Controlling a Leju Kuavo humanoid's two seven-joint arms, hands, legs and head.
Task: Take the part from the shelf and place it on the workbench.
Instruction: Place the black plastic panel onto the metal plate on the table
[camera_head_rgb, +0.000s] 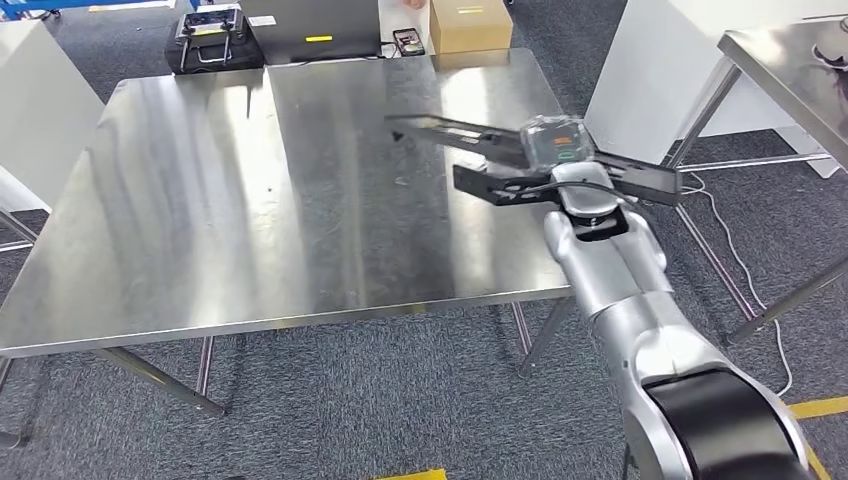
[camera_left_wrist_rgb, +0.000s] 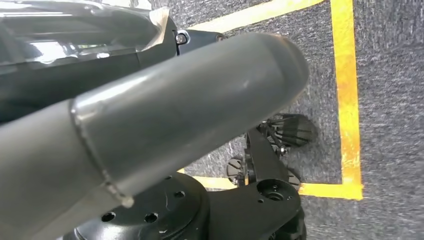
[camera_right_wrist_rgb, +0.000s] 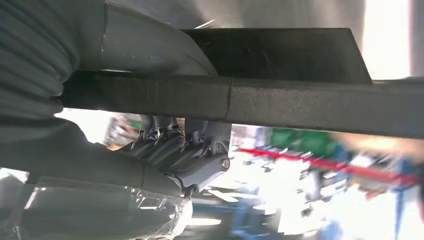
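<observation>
The right hand (camera_head_rgb: 556, 150) grips the part (camera_head_rgb: 520, 165), a long black frame, over the tabletop's (camera_head_rgb: 250, 200) right edge, seemingly not yet set down. Fetching looks done; lowering and release remain. The left hand (camera_left_wrist_rgb: 150, 125) hangs by the floor, its state unclear
</observation>
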